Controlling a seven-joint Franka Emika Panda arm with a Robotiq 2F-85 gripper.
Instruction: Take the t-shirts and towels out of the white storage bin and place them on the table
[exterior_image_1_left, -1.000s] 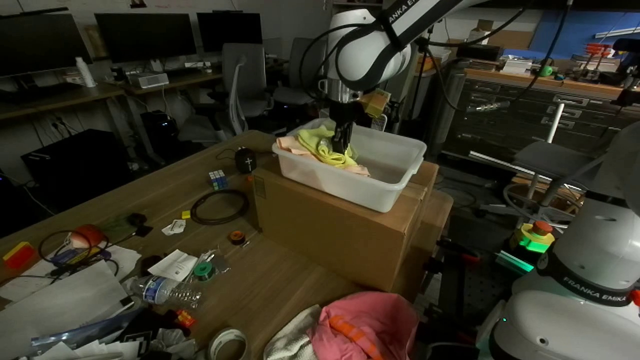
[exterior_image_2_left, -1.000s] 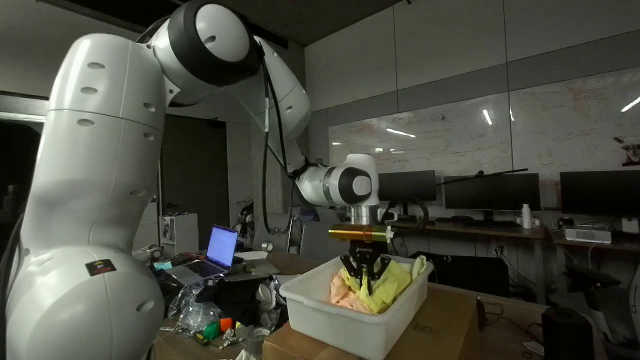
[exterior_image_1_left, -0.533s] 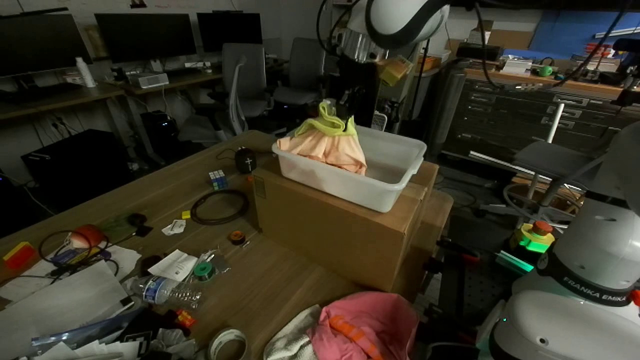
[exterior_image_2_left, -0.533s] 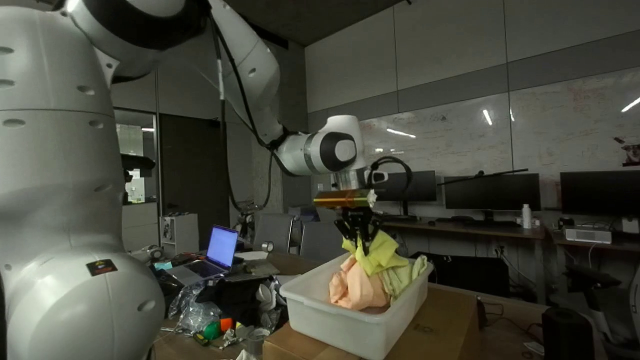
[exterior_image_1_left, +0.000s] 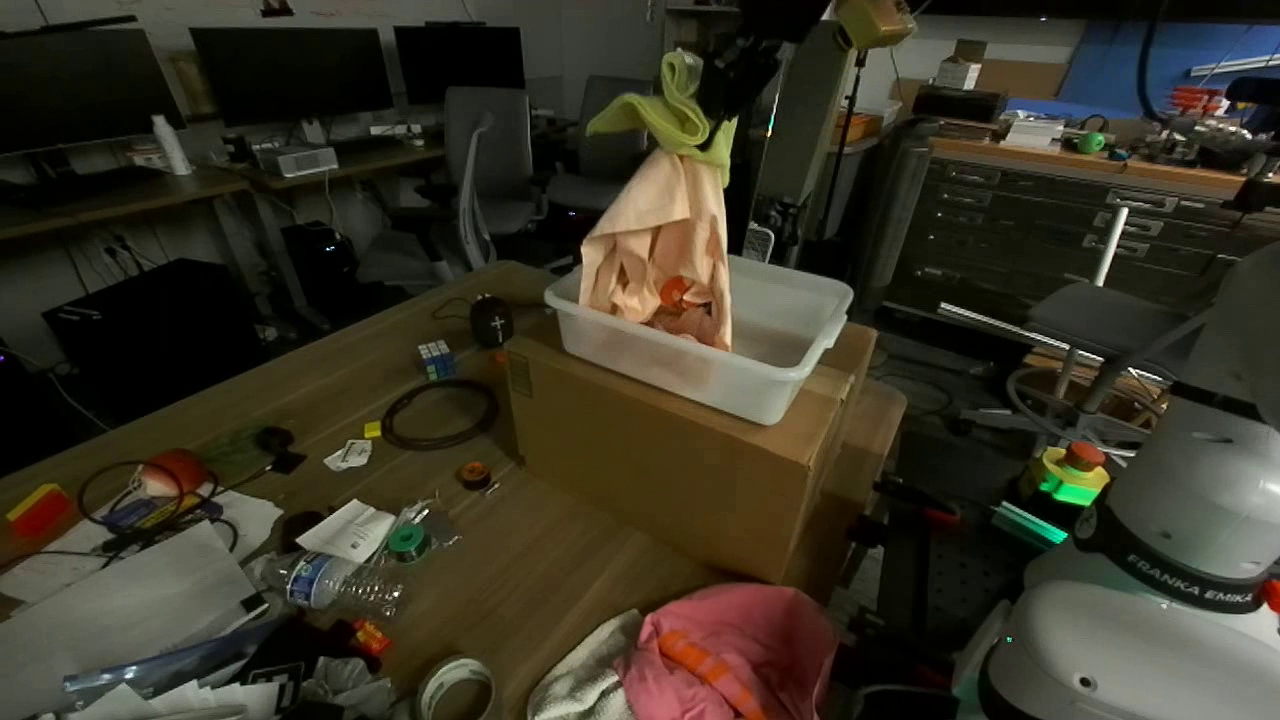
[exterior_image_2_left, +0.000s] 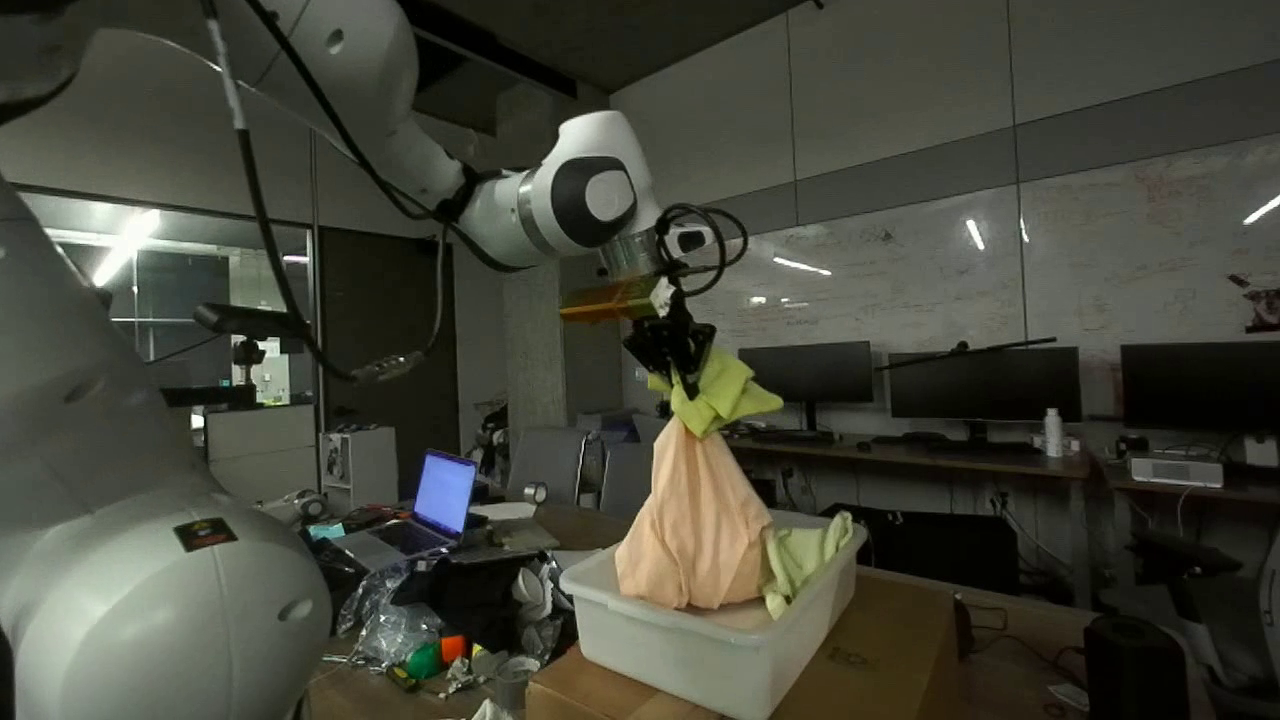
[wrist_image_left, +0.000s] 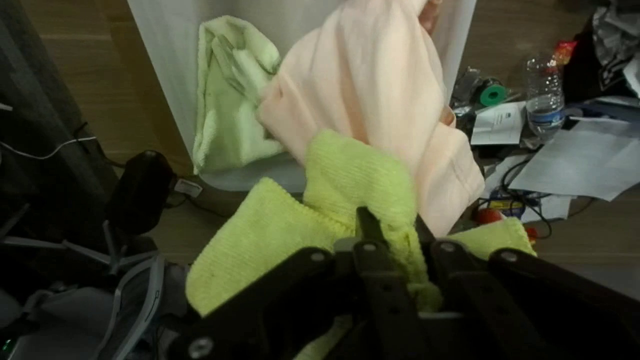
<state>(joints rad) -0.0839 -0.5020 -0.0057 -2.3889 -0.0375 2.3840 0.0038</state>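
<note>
The gripper (wrist_image_left: 396, 225) pinches the yellow towel (exterior_image_2_left: 722, 395) above the bin (exterior_image_2_left: 665, 640), but the peach shirt (exterior_image_2_left: 697, 525) hanging into it, its hold hard to see, could slip off under its own weight.

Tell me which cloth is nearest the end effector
The bright yellow cloth, pinched in the end effector; the peach cloth hangs below, the pale green cloth lies in the bin.

Upper left of an exterior view: three monitors (exterior_image_1_left: 290, 75); below center: carton (exterior_image_1_left: 660, 460); left of center: puzzle cube (exterior_image_1_left: 436, 361); lower left: bottle (exterior_image_1_left: 335, 583) on its side, near a green spool (exterior_image_1_left: 407, 546). In an exterior view: open laptop (exterior_image_2_left: 445, 492), left of center; whiteboard (exterior_image_2_left: 930, 270), upper right.
</note>
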